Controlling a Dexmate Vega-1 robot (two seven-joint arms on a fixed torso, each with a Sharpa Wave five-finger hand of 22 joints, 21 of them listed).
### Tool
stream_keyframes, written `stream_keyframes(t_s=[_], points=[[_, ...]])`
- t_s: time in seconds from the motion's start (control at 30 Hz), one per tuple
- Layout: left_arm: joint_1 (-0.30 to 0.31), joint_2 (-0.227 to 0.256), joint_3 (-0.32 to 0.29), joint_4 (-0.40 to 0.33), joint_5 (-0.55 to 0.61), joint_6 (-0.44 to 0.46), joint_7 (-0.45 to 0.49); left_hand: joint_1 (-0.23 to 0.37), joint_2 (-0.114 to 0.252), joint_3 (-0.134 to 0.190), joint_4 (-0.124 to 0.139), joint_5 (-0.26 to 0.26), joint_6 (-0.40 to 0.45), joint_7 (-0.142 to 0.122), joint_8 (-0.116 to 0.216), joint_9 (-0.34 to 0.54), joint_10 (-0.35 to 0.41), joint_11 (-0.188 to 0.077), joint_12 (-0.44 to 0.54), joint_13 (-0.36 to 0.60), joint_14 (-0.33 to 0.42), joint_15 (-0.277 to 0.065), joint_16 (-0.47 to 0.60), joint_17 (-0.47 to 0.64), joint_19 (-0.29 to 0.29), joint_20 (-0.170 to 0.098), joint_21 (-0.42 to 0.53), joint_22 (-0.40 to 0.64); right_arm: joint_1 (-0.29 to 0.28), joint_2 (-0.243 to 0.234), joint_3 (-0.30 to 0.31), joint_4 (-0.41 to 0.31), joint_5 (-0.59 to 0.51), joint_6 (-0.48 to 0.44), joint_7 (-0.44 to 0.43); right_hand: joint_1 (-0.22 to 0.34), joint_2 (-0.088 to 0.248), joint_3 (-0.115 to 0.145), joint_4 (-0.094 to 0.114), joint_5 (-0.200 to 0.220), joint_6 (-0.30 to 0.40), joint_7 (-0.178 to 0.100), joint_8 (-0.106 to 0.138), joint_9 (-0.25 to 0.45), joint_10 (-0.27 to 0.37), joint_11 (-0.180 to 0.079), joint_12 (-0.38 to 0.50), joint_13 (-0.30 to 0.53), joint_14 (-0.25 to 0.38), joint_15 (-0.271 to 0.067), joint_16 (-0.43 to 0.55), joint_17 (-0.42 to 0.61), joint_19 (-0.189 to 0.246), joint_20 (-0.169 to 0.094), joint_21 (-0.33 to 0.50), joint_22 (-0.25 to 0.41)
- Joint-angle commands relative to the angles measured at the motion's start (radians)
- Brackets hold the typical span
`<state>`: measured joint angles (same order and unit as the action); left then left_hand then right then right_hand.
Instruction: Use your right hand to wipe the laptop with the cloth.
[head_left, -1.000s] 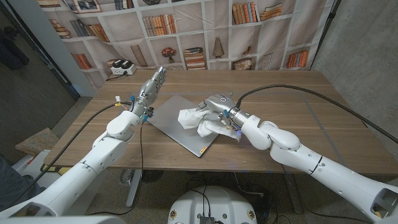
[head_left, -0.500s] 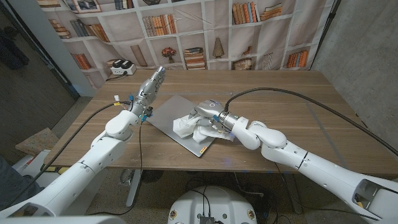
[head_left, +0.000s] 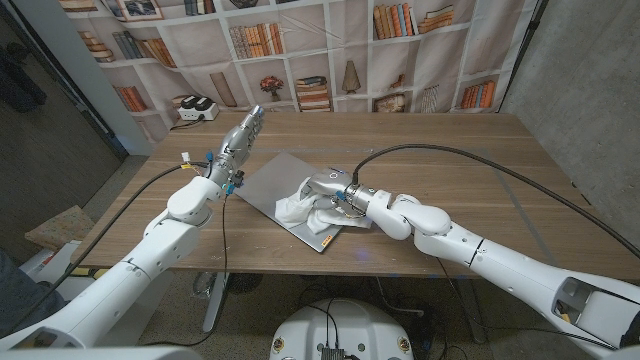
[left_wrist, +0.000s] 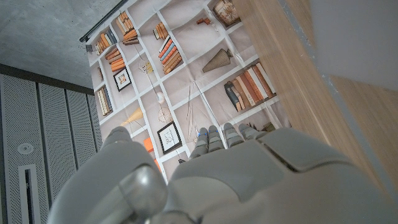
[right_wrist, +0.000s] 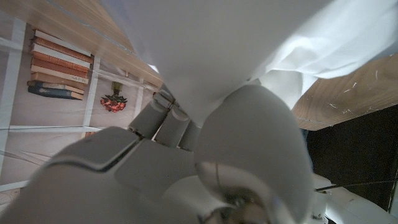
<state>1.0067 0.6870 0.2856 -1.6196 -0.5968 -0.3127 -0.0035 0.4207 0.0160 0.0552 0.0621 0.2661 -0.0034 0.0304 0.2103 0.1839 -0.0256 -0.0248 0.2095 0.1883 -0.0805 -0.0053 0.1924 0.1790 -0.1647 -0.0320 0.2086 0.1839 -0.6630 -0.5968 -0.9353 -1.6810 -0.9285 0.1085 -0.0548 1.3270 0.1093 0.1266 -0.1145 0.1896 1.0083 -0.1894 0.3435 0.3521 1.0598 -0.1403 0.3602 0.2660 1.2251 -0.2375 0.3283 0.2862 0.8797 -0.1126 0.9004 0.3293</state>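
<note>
A closed grey laptop (head_left: 268, 178) lies at an angle on the wooden table (head_left: 480, 200), left of centre. On its near right part sits a crumpled white cloth (head_left: 298, 209). My right hand (head_left: 329, 188) presses down on the cloth and grips it, fingers pointing left. In the right wrist view the cloth (right_wrist: 236, 43) bunches over my right hand (right_wrist: 186, 162). My left hand (head_left: 241, 139) is raised just past the laptop's far left edge, fingers straight and holding nothing. In the left wrist view, my left hand (left_wrist: 205, 180) reaches toward the bookshelf backdrop.
A white box with two black items (head_left: 196, 108) stands at the table's back left corner. A black cable (head_left: 450, 150) arcs over the table from my right wrist. A printed bookshelf backdrop (head_left: 320, 50) hangs behind the table.
My right hand has slid the cloth left and toward the near edge of the laptop. The left arm has stayed in place.
</note>
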Motion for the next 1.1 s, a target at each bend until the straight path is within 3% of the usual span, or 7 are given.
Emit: stream_keyframes(t_s=[0.03, 1.1], points=[[0.007, 0.001, -0.002, -0.013, 0.007, 0.01, 0.016, 0.001, 0.001, -0.004, 0.004, -0.002, 0.008, -0.001, -0.004, 0.004, 0.007, 0.003, 0.0, 0.002, 0.002, 0.0, -0.001, 0.005, -0.011, -0.002, 0.001, 0.004, 0.057, 0.038, -0.038, 0.078, -0.002, 0.029, 0.012, 0.006, 0.007, -0.007, -0.002, 0.004, 0.01, 0.004, -0.004, -0.005, 0.039, -0.033, 0.002, 0.027, -0.003, -0.001, -0.002, 0.007, -0.007, -0.106, 0.009, 0.0], [0.014, 0.003, -0.004, -0.03, 0.013, 0.024, 0.032, 0.003, 0.005, -0.009, 0.004, -0.008, 0.014, 0.0, -0.005, 0.005, 0.007, 0.003, -0.002, 0.003, 0.003, 0.001, -0.002, 0.005, -0.012, -0.002, 0.001, 0.004, 0.269, 0.243, -0.18, 0.359, 0.013, 0.068, -0.065, 0.008, 0.014, -0.016, 0.001, 0.003, 0.019, 0.004, -0.024, -0.029, 0.047, -0.034, -0.005, 0.024, -0.003, 0.0, 0.0, 0.025, -0.015, -0.106, 0.034, -0.016]])
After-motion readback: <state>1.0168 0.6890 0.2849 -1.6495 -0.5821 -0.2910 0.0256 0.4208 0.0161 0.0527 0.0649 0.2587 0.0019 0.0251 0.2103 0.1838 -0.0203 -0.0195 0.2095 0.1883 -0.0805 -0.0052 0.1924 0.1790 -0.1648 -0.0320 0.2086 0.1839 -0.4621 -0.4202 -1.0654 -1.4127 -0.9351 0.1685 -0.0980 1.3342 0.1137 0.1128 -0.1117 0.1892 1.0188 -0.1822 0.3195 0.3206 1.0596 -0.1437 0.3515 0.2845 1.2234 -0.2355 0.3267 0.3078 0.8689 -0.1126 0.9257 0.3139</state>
